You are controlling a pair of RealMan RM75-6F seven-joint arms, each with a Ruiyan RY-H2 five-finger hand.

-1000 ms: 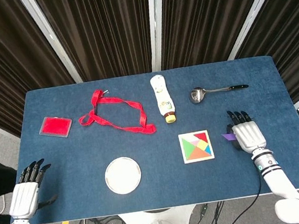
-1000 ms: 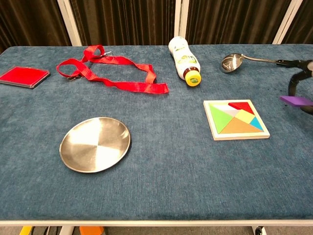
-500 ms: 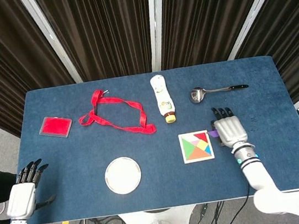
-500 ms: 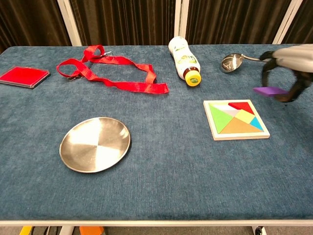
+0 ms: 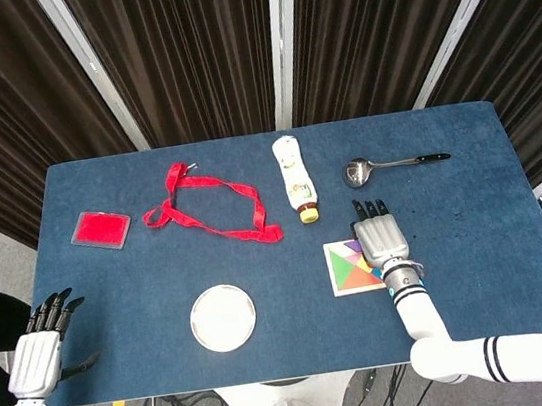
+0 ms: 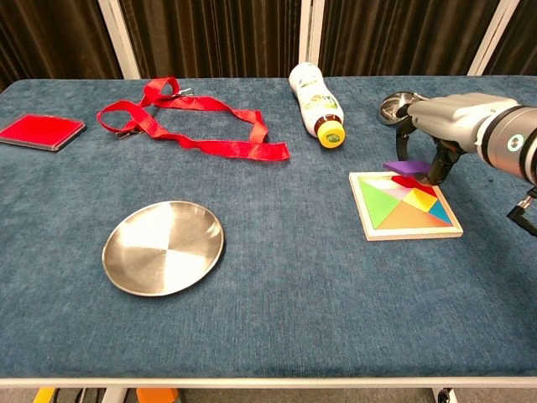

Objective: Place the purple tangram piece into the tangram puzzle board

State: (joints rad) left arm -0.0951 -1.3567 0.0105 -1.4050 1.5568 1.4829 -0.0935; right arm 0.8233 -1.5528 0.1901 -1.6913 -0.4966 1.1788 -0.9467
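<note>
Off the counter's [image 5: 111, 286] near left corner, the left hand [image 5: 38, 352] hangs with fingers [image 5: 52, 308] spread and nothing in them, plainly idle. Left to right lie a red card [image 6: 40, 130], a looped red ribbon [image 6: 191, 124], and a steel dish [image 6: 164, 247] with nothing in it. A bottle [image 6: 316, 106] lies on its side further back, then a spoon [image 5: 379, 167] beyond the board. Over the tangram puzzle board [image 6: 404, 205] the right hand [image 6: 453, 126] holds the purple tangram piece [image 6: 406, 167] between its fingers [image 6: 437, 168], level and just above the board's far edge, seemingly so it can drop flat into its slot. Green, orange, red, yellow and blue pieces sit in the board's frame; a pale gap shows near the far edge, probably the purple piece's place.
</note>
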